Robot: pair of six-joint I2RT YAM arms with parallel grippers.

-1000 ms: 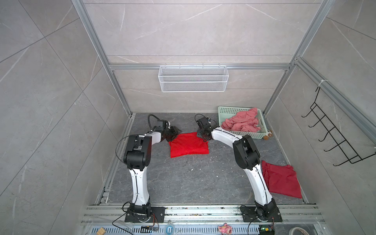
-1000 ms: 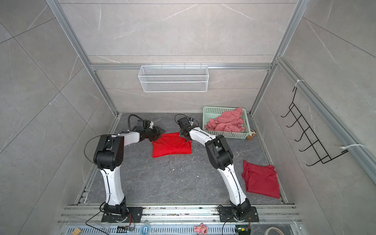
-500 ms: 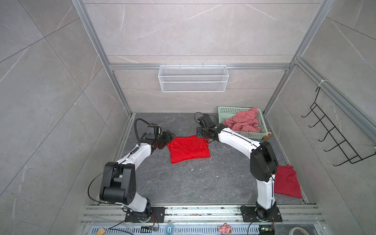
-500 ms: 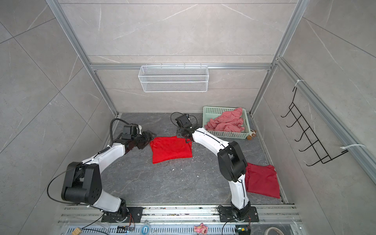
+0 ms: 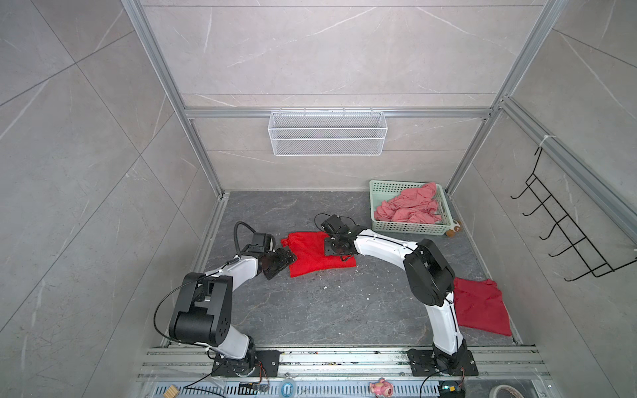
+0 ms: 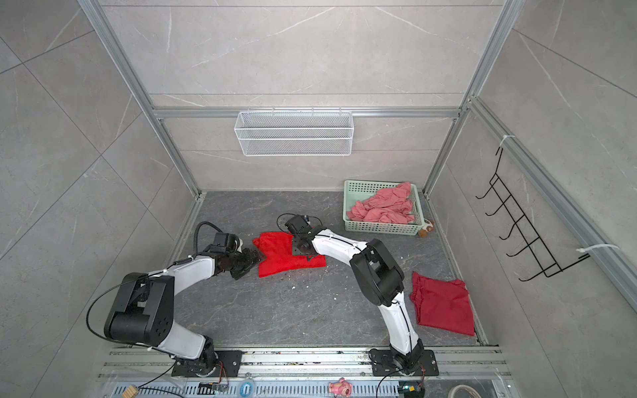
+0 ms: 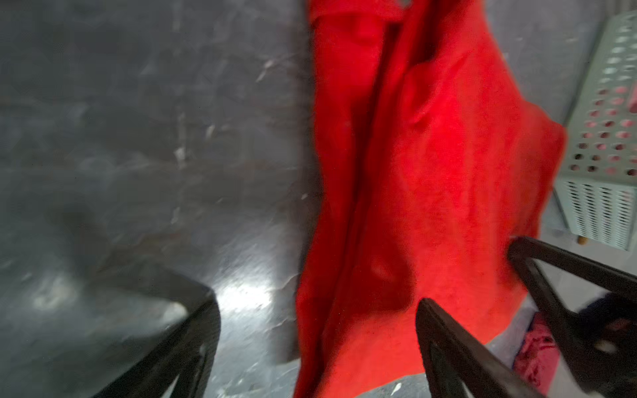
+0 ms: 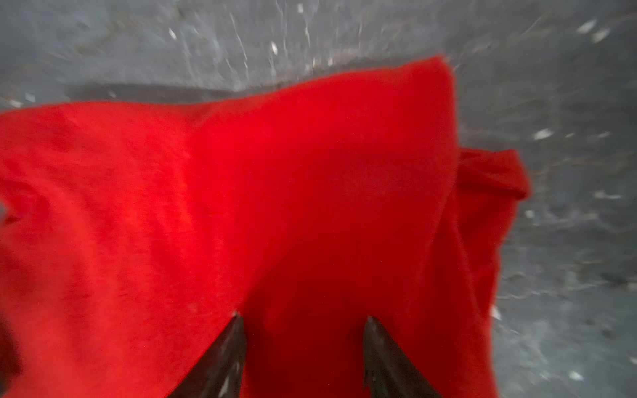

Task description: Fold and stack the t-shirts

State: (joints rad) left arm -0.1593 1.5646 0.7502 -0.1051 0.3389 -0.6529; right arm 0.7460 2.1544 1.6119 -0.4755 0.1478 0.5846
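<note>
On the far left, the left gripper [image 5: 282, 261] [image 6: 252, 260] is held low at the left edge of the bright red t-shirt [image 5: 310, 258] [image 6: 281, 262]. In the left wrist view its [image 7: 315, 303] black triangular fingers are spread wide. One is over bare counter [image 5: 327, 310], the other over the cloth, and nothing is clamped.

The shirt lies roughly folded into a rumpled rectangle of thin matte fabric on the dark grey, stone-veined counter, mid-scene and toward the back. A long crease running down the cloth [image 7: 431, 172] is shown only in the blurred left wrist view. A hemmed sleeve [image 8: 493, 172] jutting past the folded edge is shown only in the right wrist view.

The right gripper [image 5: 339, 251] [image 6: 303, 251] is pointed down onto the shirt's far right part. Its [image 8: 303, 318] tips are seen part-way apart above the red cloth [image 8: 275, 189]. Contact cannot be told through the blur.

Further right, at the back, salmon-pink t-shirts [image 5: 410, 206] [image 6: 382, 206] are heaped in a mint-green lattice basket [image 5: 406, 229] [image 6: 379, 228]. A small brown-and-white plush toy [image 5: 453, 230] [image 6: 427, 227] is tucked against its right corner. Nearest the right wall, a crimson t-shirt [image 5: 481, 306] [image 6: 443, 306] is laid flat.
</note>
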